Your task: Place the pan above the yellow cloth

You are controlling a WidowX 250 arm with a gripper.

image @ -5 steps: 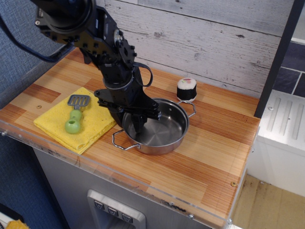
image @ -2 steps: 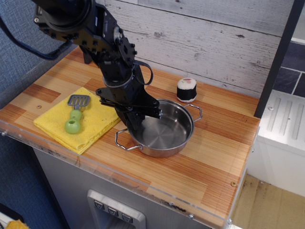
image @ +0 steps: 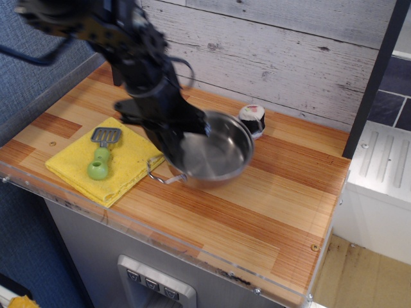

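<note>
The shiny steel pan [image: 215, 154] is lifted off the counter and tilted, its near wire handle [image: 156, 174] pointing down left. My gripper [image: 174, 142] is shut on the pan's left rim; the arm is blurred with motion. The yellow cloth [image: 103, 160] lies flat at the counter's front left, just left of the pan. A green-handled grey toy spatula [image: 101, 153] lies on top of the cloth.
A black-and-white sushi roll toy [image: 252, 119] stands behind the pan near the plank wall. The wooden counter [image: 270, 205] has a clear front lip. A dark post [image: 372, 77] rises at the right edge.
The pan has been lifted off the counter, tilted, and carried up and slightly left. The arm moved up and left with it. Cloth and spatula have not moved.
</note>
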